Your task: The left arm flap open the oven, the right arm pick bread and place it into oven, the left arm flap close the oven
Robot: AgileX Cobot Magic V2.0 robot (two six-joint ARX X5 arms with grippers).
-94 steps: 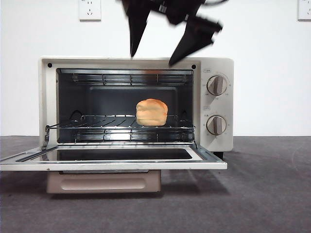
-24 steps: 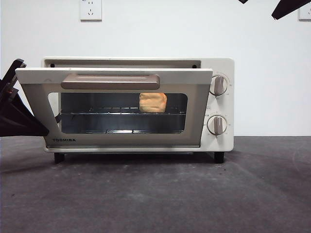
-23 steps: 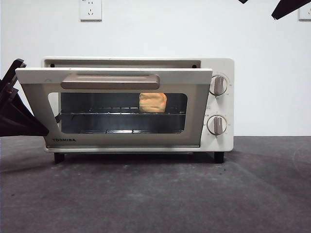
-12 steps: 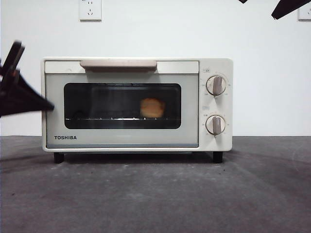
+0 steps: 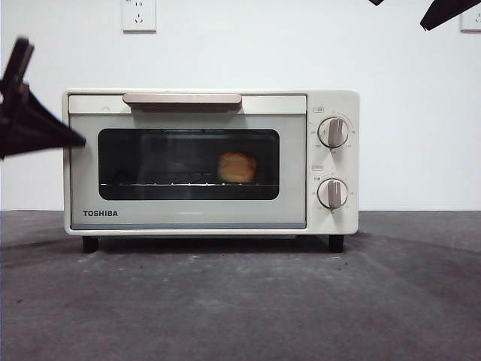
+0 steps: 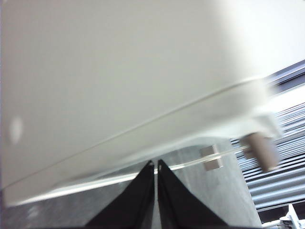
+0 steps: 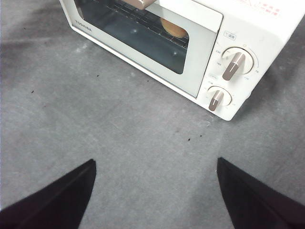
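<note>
The cream TOSHIBA oven (image 5: 188, 218) stands in the middle of the table with its door shut, and its beige handle (image 5: 183, 99) runs along the top. The bread (image 5: 237, 167) sits on the wire rack inside and shows through the dark glass. My left gripper (image 5: 78, 140) is shut and empty, its tip by the oven's left edge. In the left wrist view its jaws (image 6: 155, 163) meet right next to the cream oven wall (image 6: 119, 71). My right gripper (image 7: 156, 162) is open and empty, high above the table in front of the oven (image 7: 267, 28). The bread (image 7: 172, 28) shows through the window there too.
Two round knobs (image 5: 333, 132) (image 5: 331, 193) sit on the oven's right panel. Dark grey table (image 5: 240, 301) stretches in front of the oven. A white wall with sockets (image 5: 139, 13) stands behind. The right arm shows as a black tip (image 5: 447, 10) at the top right corner.
The oven door has swung from wide open to fully shut. My left gripper has come to the oven's left side. The right arm has moved sideways.
</note>
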